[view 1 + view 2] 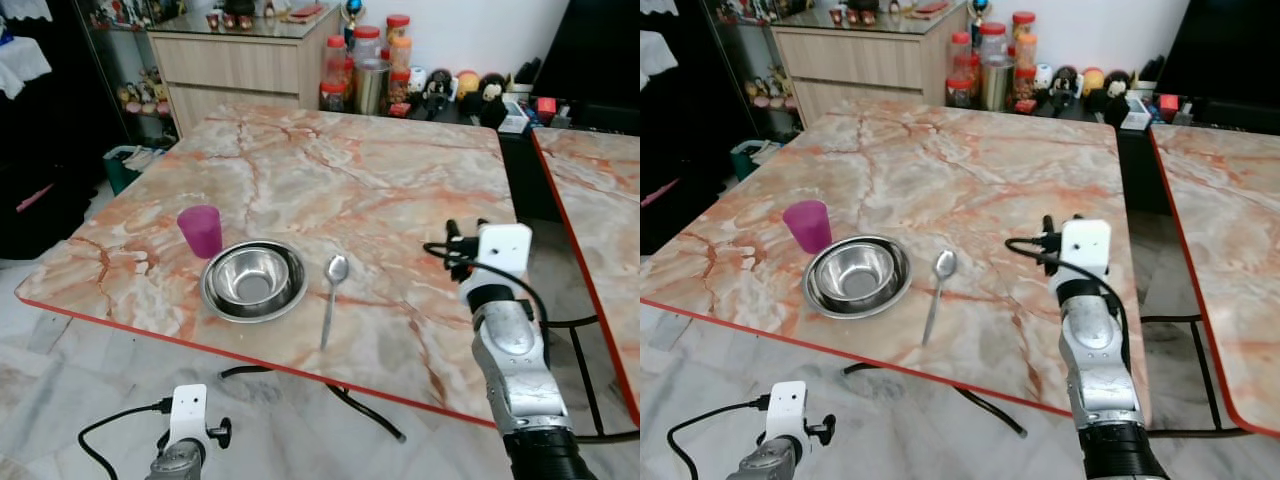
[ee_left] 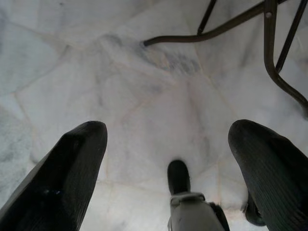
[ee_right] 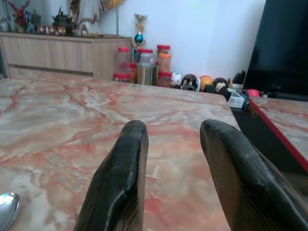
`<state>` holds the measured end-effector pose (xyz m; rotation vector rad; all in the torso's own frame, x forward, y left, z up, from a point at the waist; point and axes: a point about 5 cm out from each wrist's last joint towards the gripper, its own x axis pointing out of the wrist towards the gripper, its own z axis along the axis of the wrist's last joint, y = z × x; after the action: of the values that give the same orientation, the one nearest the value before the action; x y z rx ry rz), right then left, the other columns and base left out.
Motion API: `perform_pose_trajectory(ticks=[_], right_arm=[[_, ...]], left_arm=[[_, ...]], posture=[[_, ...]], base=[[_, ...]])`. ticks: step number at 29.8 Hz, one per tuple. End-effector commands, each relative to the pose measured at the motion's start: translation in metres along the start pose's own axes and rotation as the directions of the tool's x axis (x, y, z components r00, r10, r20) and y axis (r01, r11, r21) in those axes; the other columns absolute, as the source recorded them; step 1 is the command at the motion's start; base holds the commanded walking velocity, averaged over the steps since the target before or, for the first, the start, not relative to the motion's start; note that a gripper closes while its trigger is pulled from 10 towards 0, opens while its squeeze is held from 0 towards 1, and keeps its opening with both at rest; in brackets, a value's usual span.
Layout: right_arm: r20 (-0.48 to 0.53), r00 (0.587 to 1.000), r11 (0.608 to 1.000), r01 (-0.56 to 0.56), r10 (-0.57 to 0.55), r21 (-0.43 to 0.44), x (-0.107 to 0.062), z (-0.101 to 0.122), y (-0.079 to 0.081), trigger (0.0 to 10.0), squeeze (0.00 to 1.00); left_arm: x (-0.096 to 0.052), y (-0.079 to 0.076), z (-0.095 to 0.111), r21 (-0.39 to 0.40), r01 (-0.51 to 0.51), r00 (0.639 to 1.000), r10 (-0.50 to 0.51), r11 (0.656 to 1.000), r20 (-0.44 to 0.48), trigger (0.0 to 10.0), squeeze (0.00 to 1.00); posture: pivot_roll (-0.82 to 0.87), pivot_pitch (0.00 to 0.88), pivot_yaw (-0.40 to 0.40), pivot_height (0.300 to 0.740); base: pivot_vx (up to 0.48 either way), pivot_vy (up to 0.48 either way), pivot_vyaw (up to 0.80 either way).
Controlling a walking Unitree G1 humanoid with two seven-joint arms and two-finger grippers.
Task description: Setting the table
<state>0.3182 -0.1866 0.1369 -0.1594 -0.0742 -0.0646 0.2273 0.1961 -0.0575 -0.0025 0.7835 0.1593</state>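
Observation:
On the marble table (image 1: 330, 170), near its front edge, stand a purple cup (image 1: 201, 230), a steel bowl (image 1: 253, 280) to its right, and a spoon (image 1: 331, 295) lying right of the bowl. My right gripper (image 3: 173, 168) is open and empty. It hovers low over the table to the right of the spoon, whose bowl end (image 3: 7, 207) shows at the corner of the right wrist view. My right arm (image 1: 510, 340) reaches over the table's front right part. My left gripper (image 2: 168, 159) hangs open over the floor, below the table's front edge.
Jars (image 1: 365, 60) and small figurines (image 1: 460, 90) line the far edge, with a wooden cabinet (image 1: 240, 60) behind. A second marble table (image 1: 600, 200) stands close on the right. Black table legs (image 1: 370, 410) run over the tiled floor.

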Motion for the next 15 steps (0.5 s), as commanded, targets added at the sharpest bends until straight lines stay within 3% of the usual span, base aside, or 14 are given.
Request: perform_pose_trajectory(ticks=[1, 15], right_arm=[[0.025, 1.000, 1.000, -0.009, 0.009, -0.018, 0.0031, 0.0050, 0.0004, 10.0, 0.00], [0.026, 1.000, 1.000, 0.010, -0.009, -0.002, 0.0094, 0.0042, -0.0074, 10.0, 0.00]], left_arm=[[0.0008, 0.0045, 0.0040, -0.017, -0.025, 1.000, 0.026, 1.000, 0.009, 10.0, 0.00], [0.0023, 0.0033, 0.0125, -0.014, -0.028, 0.999, 0.028, 1.000, 0.035, 10.0, 0.00]], posture=[[-0.14, 0.014, 0.007, 0.740], [-0.14, 0.038, 0.007, 0.740]], base=[[0.000, 0.000, 0.80], [0.000, 0.000, 0.72]])
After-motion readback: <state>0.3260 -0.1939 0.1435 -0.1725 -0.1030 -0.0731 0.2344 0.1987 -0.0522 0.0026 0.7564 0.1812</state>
